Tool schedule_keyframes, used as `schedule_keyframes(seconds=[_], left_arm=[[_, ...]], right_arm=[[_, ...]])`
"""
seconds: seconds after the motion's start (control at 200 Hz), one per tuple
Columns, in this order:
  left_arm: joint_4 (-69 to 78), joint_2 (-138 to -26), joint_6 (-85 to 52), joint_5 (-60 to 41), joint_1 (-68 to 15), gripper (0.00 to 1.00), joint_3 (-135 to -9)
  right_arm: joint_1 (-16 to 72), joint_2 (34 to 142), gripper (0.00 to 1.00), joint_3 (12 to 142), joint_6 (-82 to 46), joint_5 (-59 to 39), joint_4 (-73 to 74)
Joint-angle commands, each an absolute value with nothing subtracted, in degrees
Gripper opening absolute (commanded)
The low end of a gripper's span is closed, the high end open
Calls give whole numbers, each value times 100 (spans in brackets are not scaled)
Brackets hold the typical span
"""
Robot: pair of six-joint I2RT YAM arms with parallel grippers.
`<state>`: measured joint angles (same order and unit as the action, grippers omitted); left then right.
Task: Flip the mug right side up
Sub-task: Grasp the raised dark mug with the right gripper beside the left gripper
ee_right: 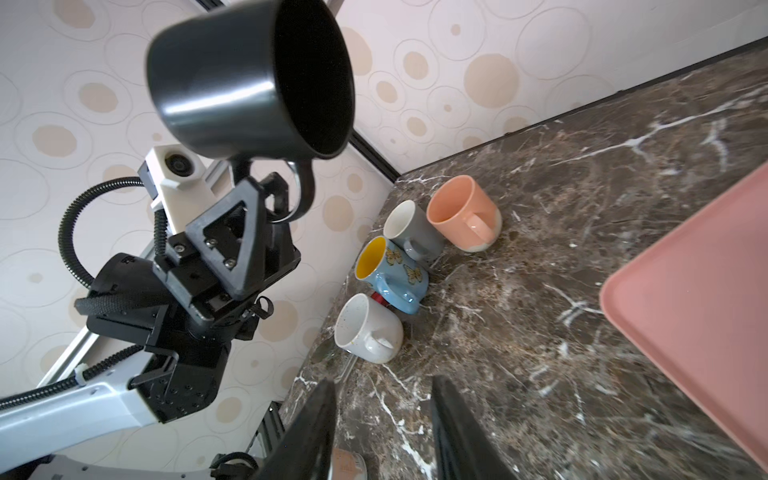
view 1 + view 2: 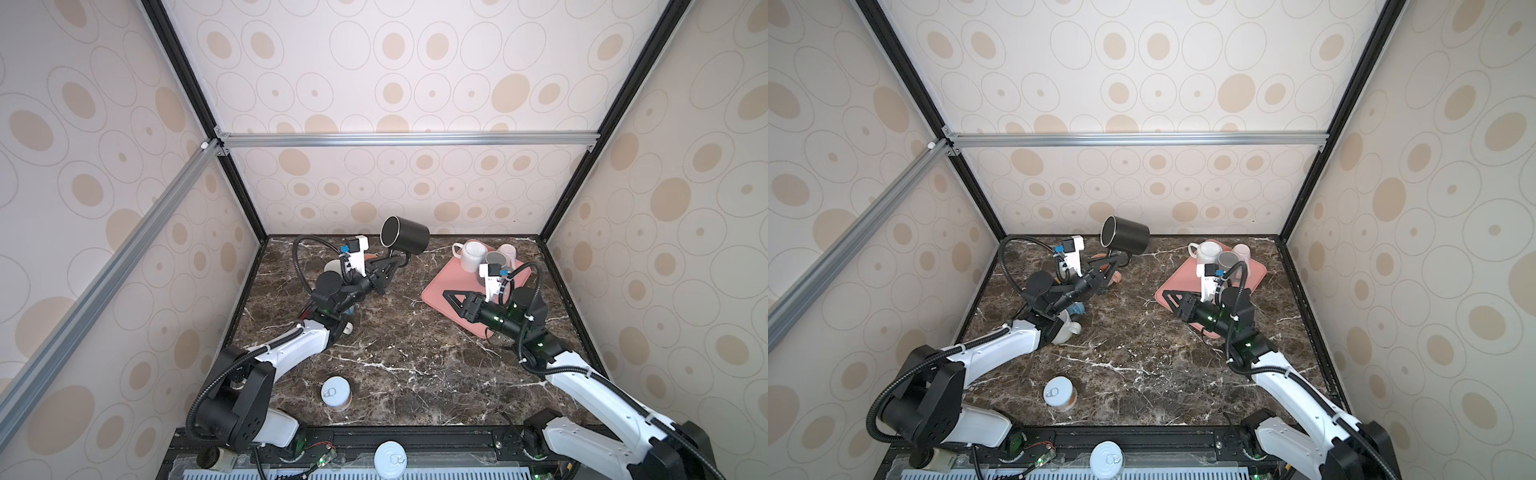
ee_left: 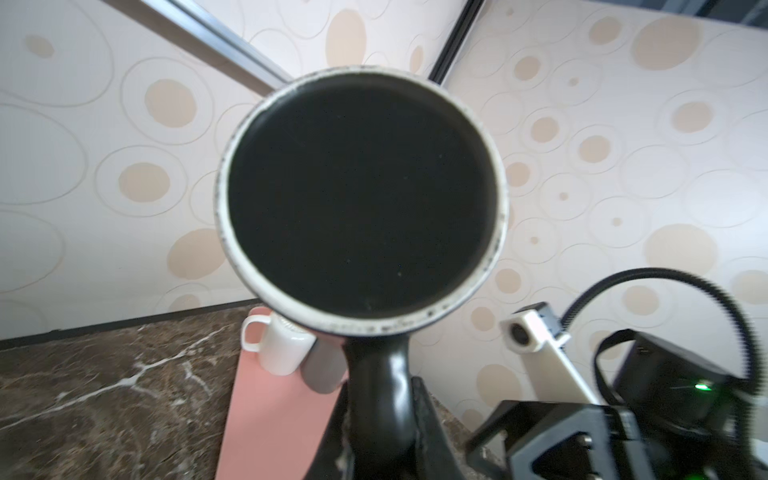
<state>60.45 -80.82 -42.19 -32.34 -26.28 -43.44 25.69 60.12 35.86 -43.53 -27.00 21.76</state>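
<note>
Black mug (image 2: 409, 239) is up in the air over the back of the bench (image 2: 415, 353), well clear of the marble in both top views. It lies on its side with the mouth turned to the right and the handle underneath. My left pincer (image 2: 397, 259) is clamped almost closed on that handle, and the left wrist view looks straight at the mug's dark base.

My right pincer (image 2: 451, 297) hovers above the near part of the pink tray (image 2: 457, 274), its jaws partly apart with nothing between them. At the tray's far end I see a white mug (image 2: 471, 257), a grey mug (image 2: 494, 259) and a pale pink mug (image 2: 509, 251).

The right wrist view shows a peach mug (image 1: 463, 214), a grey and white mug (image 1: 413, 230), a blue mug (image 1: 392, 274) and a speckled mug (image 1: 368, 328) clustered on the bench. A can (image 2: 336, 392) stands near the front edge.
</note>
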Motion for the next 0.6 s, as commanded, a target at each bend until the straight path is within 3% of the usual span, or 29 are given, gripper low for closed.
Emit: schedule_keyframes(seconds=[0.0,0.29,0.46,0.595], left_arm=[[7839,-7672,-5016,-3823,-2534,0,-4441],[8374,-7351,-5680,-4106,-2452,0,-4319],[8418,-7211,-5827,-4021,-2443,0,-4098],[8405,-7144,-5850,-3876,-2416,0,-3884]], right_arm=[[2945,6402,44,3979,-4663,-3024,3288],[3570,7266,49,4707,-4966,-3448,4654],[3783,7503,41,4893,-4893,-3666,5028],[3858,7649,42,4956,-5020,-3681,5344]])
